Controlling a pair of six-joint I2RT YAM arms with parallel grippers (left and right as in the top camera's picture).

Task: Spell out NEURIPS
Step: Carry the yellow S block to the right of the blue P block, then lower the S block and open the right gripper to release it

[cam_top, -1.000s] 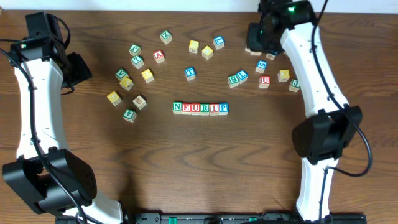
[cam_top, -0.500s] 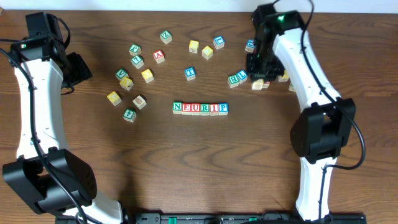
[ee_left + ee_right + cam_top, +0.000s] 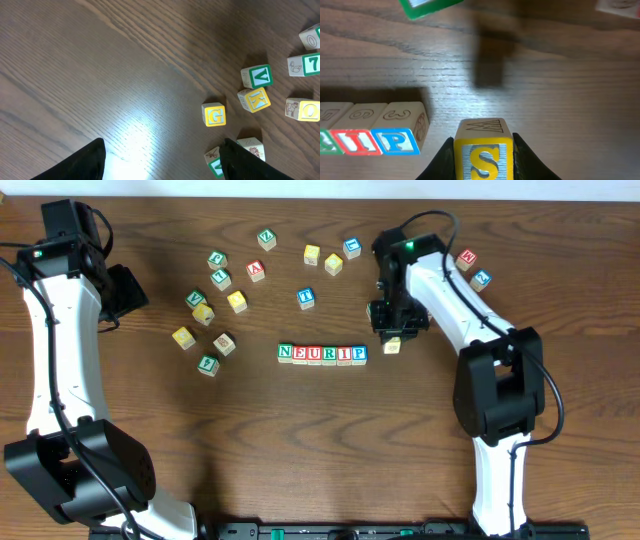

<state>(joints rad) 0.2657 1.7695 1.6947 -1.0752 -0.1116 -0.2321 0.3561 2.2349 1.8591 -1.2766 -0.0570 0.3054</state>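
Six lettered cubes stand touching in a row [image 3: 322, 354] on the table [image 3: 300, 450], reading N, E, U, R, I, P, with the blue-framed P cube [image 3: 359, 354] closing the right end. The S cube [image 3: 392, 345], yellow-faced, sits off to the right of the P cube with a clear gap of bare wood between them, and a touch farther from the arm bases than the P cube.

The right gripper [image 3: 392, 330] has the S cube clamped. In the right wrist view the dark fingers [image 3: 521, 155] press both sides of the S cube [image 3: 483, 159], its yellow S face toward the camera, and the P cube [image 3: 396, 141] lies to its left. I cannot tell whether the cube is resting on the wood or is just above it.

The right arm [image 3: 470, 290] rises from its base, then bends inward toward the P cube, with the gripper pointing down at the table.

The left arm [image 3: 60, 330] is well away to the left of the P cube. The left gripper [image 3: 162, 165] is spread wide with only bare wood between its fingers. Its camera looks toward loose cubes, among them a yellow G cube [image 3: 215, 115], a green V cube [image 3: 260, 76] and a yellow K cube [image 3: 256, 100].
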